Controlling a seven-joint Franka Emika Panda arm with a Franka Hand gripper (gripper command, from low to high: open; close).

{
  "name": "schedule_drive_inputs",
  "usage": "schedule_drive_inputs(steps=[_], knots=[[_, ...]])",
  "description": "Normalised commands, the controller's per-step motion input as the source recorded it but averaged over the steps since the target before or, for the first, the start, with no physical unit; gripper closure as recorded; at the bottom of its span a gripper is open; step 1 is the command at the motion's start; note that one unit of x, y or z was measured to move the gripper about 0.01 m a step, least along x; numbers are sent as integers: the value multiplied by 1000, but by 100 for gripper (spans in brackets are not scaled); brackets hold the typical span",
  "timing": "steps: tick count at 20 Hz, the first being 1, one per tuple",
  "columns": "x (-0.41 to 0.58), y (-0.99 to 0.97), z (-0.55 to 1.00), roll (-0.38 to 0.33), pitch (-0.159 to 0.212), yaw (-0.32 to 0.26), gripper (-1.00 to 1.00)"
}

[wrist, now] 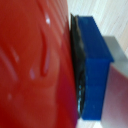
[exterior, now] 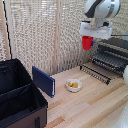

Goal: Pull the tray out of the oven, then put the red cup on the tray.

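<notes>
We see our gripper (exterior: 88,42) raised high in the exterior view, at about one o'clock from the centre of the scene, with the red cup (exterior: 87,42) hanging beneath the wrist. In the wrist view the red cup (wrist: 32,65) fills most of the picture and a blue finger pad (wrist: 95,70) presses flat against its wall, so we judge the fingers closed on the cup, holding it clear of everything.

The oven (exterior: 116,52) stands at three o'clock with its door (exterior: 95,73) dropped open, and the tray (exterior: 109,62) appears drawn forward out of the mouth, its dark bars showing. The cup sits above and toward nine o'clock of the tray, apart from it, so the placing step looks to be what remains.

Risks, as we judge them: the tray is a rack of thin bars, and a narrow cup base set down tilted could tip over. A smooth tapered cup may also slip in the pads if we descend too sharply. Coming in low, the cup could clip the oven's top edge. A white bowl (exterior: 73,85), a blue book (exterior: 43,81) and a black case (exterior: 17,95) sit between six and nine o'clock, well apart from our path.
</notes>
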Motion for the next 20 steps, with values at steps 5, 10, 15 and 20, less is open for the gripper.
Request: schedule_drive_inputs(steps=[5, 10, 15, 20], knots=[[-31, -870, 3, 0, 0, -121, 100], [70, -987, 75, -17, 53, -54, 100], [110, -898, 25, -64, 90, -41, 100], [78, -456, -65, -62, 28, -19, 100]])
